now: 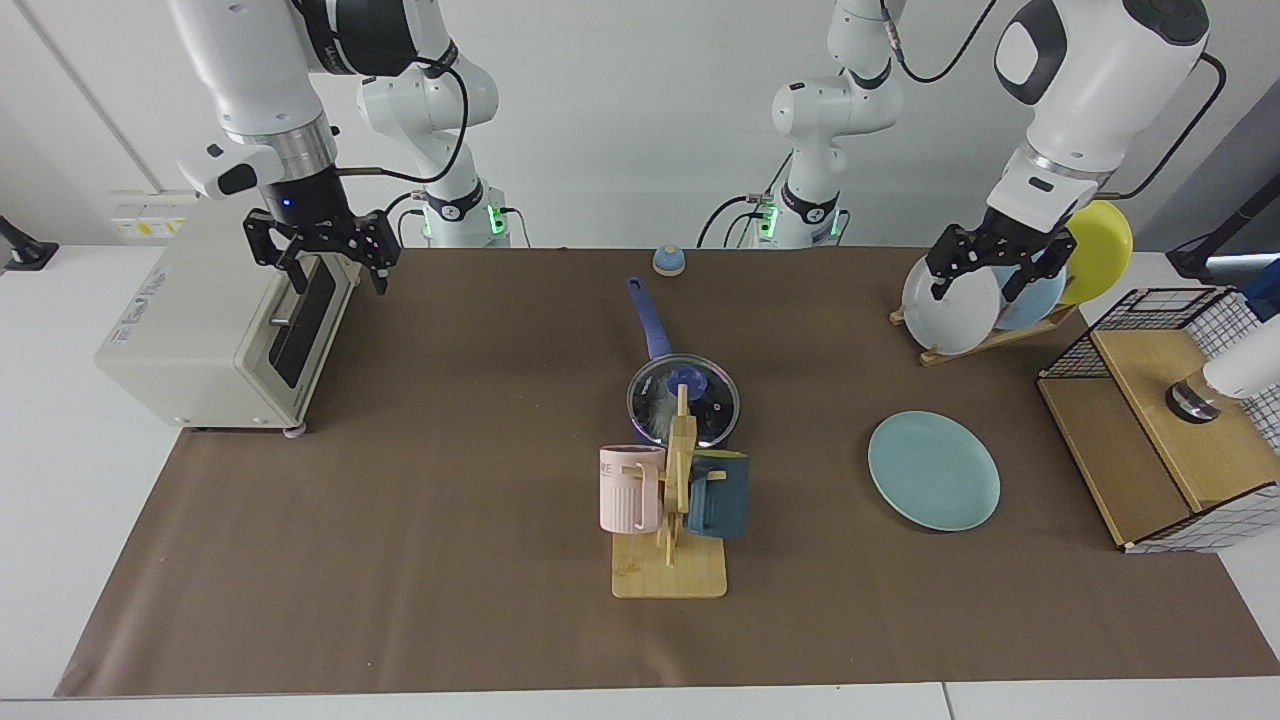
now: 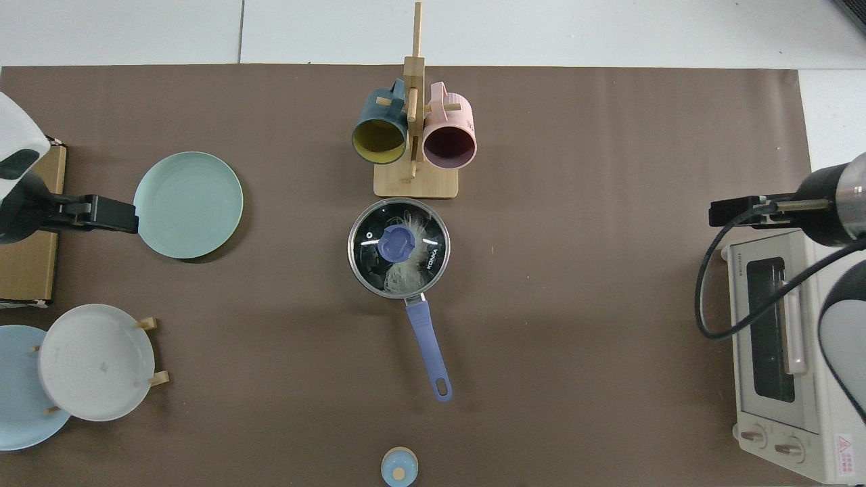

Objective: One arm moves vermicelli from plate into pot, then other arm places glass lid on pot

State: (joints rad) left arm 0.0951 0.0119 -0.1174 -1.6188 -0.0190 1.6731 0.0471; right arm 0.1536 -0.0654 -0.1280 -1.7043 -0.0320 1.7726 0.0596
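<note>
Brown table centre: glass lid (image 2: pixel 398 247) caps pot (image 2: pixel 427 332) over vermicelli (image 2: pixel 408 270); right gripper (image 1: pixel 318 249) and left gripper (image 1: pixel 993 262) hang spread and empty, so nothing looks left to do.

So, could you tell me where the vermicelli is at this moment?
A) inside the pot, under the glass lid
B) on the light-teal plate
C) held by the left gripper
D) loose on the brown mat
A: the white vermicelli shows through the glass lid seated on the blue pot, while the light-teal plate lies bare and neither gripper holds anything.
</note>
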